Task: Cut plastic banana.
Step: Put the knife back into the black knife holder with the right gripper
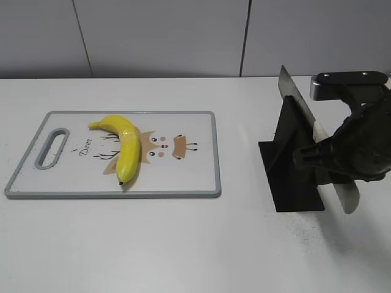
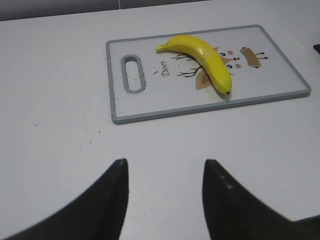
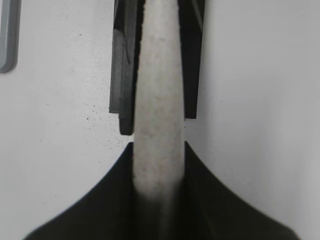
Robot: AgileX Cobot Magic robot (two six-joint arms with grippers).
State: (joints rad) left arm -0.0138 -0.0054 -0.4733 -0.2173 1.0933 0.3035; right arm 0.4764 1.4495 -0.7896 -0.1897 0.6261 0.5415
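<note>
The plastic banana (image 1: 125, 149) is glossy yellow and lies on a white cutting board (image 1: 195, 177) with a grey rim and a deer print, dark tip toward the front. It also shows in the left wrist view (image 2: 205, 57) on the board (image 2: 280, 65). My right gripper (image 1: 324, 160) is shut on the white handle (image 3: 159, 100) of a knife whose blade (image 1: 296, 97) sits in a black holder (image 1: 293, 183). In the right wrist view the jaws (image 3: 159, 150) clamp the handle from both sides. My left gripper (image 2: 165, 165) is open and empty over bare table, short of the board; it is not in the exterior view.
The board's handle slot (image 1: 54, 146) is at its left end. A corner of the board (image 3: 7, 35) shows at the right wrist view's left edge. The holder (image 3: 125, 75) stands right of the board. A grey wall runs along the back.
</note>
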